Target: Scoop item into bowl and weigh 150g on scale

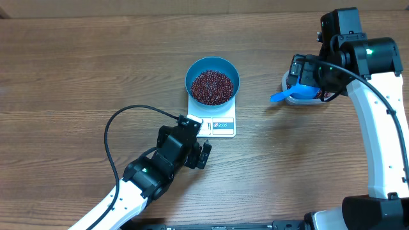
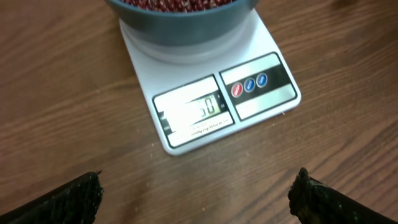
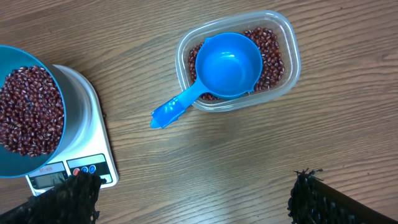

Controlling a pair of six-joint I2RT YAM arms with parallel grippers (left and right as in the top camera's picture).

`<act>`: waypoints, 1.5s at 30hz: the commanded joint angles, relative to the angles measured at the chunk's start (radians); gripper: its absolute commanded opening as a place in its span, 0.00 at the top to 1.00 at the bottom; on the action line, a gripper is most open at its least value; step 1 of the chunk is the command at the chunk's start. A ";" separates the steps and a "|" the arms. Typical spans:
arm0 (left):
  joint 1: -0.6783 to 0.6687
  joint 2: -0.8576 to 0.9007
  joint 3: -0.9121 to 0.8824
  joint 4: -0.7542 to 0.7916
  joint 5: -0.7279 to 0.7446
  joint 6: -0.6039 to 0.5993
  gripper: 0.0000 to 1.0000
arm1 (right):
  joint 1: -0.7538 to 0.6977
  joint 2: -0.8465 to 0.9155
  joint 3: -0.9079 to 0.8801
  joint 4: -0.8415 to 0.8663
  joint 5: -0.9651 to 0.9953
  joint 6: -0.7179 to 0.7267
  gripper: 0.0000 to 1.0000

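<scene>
**A:** Risks from here?

**B:** The left end effector [image 2: 196, 202] hangs fully open and empty just beside the display edge of the scale [image 1: 220, 124]. A careless move could nudge that edge, upsetting the reading or sliding the bowl [image 1: 188, 76]. Glare washes out part of the display [image 2: 193, 112]. I read "50" at the end and cannot confirm the leading digit, so the target weight is unverified.

**A:** Right side?

**B:** The right end effector [image 3: 194, 199] is spread wide, holds nothing, and is above the clear tub. The scoop [image 3: 227, 65] lies in the clear tub [image 3: 292, 56] with its handle over the rim. A clipped handle could tip it out.

**A:** The item?

**B:** The beans [image 1: 212, 87] are small, dark red-brown and loose. They fill the bowl, which sits on the scale, to below the rim. More remain in the tub.
</scene>
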 commanded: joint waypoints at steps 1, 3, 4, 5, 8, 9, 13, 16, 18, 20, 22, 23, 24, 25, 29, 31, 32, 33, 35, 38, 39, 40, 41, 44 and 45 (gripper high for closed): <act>0.010 -0.010 -0.005 -0.018 0.030 -0.039 0.00 | -0.005 -0.017 0.025 0.005 0.006 -0.014 0.00; 0.010 -0.010 -0.005 -0.020 0.029 -0.039 0.00 | -0.005 -0.017 0.025 0.005 0.006 -0.014 0.00; 0.010 -0.010 -0.005 -0.020 0.029 -0.039 0.00 | -0.005 -0.017 0.025 0.005 0.006 -0.014 0.00; 0.010 -0.010 -0.005 -0.020 0.030 -0.039 0.01 | -0.005 -0.017 0.025 0.005 0.006 -0.014 0.00; 0.010 -0.010 -0.005 -0.020 0.030 -0.039 0.00 | -0.005 -0.017 0.025 0.005 0.006 -0.014 0.00; 0.010 -0.010 -0.005 -0.020 0.029 -0.039 0.00 | -0.005 -0.017 0.025 0.005 0.006 -0.014 0.00; 0.011 -0.010 -0.005 -0.021 0.013 -0.038 0.00 | -0.005 -0.017 0.025 0.005 0.006 -0.014 0.00; 0.016 -0.010 -0.005 -0.021 -0.006 -0.031 0.00 | -0.005 -0.017 0.025 0.005 0.006 -0.014 0.00; 0.024 -0.010 -0.005 -0.020 -0.009 -0.025 0.01 | -0.005 -0.017 0.025 0.005 0.006 -0.014 0.00; 0.036 -0.010 -0.005 -0.020 -0.009 -0.018 0.01 | -0.005 -0.017 0.025 0.005 0.006 -0.014 0.00; 0.054 -0.011 -0.005 -0.020 -0.009 -0.008 0.00 | -0.005 -0.017 0.025 0.005 0.006 -0.014 0.00; 0.065 -0.011 -0.005 -0.019 -0.009 0.002 0.00 | -0.005 -0.017 0.025 0.005 0.006 -0.014 0.00; 0.073 -0.011 -0.005 -0.017 -0.009 0.010 0.00 | -0.005 -0.017 0.025 0.005 0.006 -0.014 0.00; 0.083 -0.012 -0.005 -0.013 -0.009 0.024 0.00 | -0.005 -0.017 0.025 0.005 0.006 -0.014 0.00; 0.127 -0.021 -0.005 0.000 -0.008 0.070 0.00 | -0.005 -0.017 0.025 0.005 0.006 -0.014 0.00; 0.147 -0.032 -0.005 0.009 -0.008 0.090 0.00 | -0.005 -0.017 0.025 0.005 0.006 -0.014 0.00; 0.159 -0.040 -0.005 0.016 -0.008 0.108 0.00 | -0.005 -0.017 0.025 0.005 0.006 -0.014 0.00; 0.171 -0.048 -0.005 0.021 -0.008 0.122 0.00 | -0.005 -0.017 0.025 0.005 0.006 -0.014 0.00; 0.198 -0.071 -0.005 0.033 -0.008 0.151 0.00 | -0.005 -0.017 0.025 0.005 0.006 -0.014 0.00; 0.249 -0.108 -0.005 0.048 -0.008 0.165 0.00 | -0.005 -0.017 0.025 0.005 0.006 -0.014 0.00; 0.268 -0.119 -0.005 0.052 -0.008 0.164 0.00 | -0.005 -0.017 0.025 0.005 0.006 -0.014 0.00; 0.286 -0.129 -0.005 0.056 -0.006 0.164 0.00 | -0.005 -0.017 0.025 0.005 0.006 -0.014 0.00; 0.307 -0.141 -0.005 0.059 -0.004 0.165 0.00 | -0.005 -0.017 0.025 0.005 0.006 -0.014 0.00; 0.360 -0.174 -0.011 0.081 0.002 0.165 0.00 | -0.005 -0.017 0.025 0.005 0.006 -0.014 0.00; 0.377 -0.185 -0.017 0.096 0.009 0.172 0.00 | -0.005 -0.017 0.025 0.005 0.006 -0.014 0.00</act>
